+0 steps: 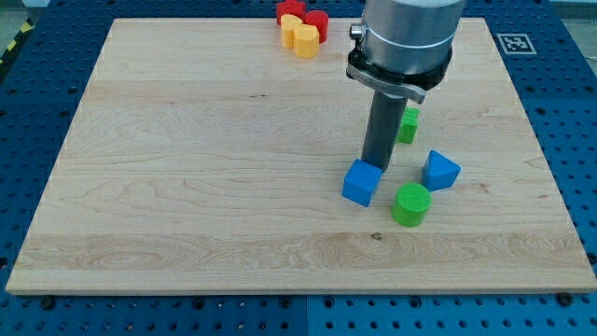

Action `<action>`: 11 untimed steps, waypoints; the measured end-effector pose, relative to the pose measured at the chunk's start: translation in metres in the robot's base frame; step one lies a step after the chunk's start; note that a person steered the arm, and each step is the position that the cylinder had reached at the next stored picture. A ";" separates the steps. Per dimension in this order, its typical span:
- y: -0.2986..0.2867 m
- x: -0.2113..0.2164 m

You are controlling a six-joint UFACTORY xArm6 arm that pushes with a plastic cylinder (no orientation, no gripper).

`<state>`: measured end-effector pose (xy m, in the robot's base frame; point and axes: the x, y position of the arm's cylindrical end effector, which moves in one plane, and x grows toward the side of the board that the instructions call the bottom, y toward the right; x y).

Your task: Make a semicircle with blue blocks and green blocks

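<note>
A blue cube [361, 182] lies right of the board's middle. My tip [375, 166] stands right at the cube's upper edge, touching or almost touching it. A green cylinder [411, 203] lies just to the cube's lower right. A blue wedge-shaped block [440, 171] sits to the right of the tip. A small green block [408, 125] shows above the wedge, partly hidden behind the rod. The four blocks form a loose cluster around the tip.
A group of red blocks [315, 19] and yellow blocks [302, 38] sits at the board's top edge, left of the arm's body [408, 37]. The wooden board [187, 187] lies on a blue perforated table.
</note>
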<state>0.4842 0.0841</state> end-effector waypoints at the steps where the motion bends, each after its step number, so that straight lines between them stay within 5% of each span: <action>1: 0.000 0.008; 3: 0.000 0.013; 7: 0.005 -0.069; 11: 0.020 -0.099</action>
<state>0.3855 0.1040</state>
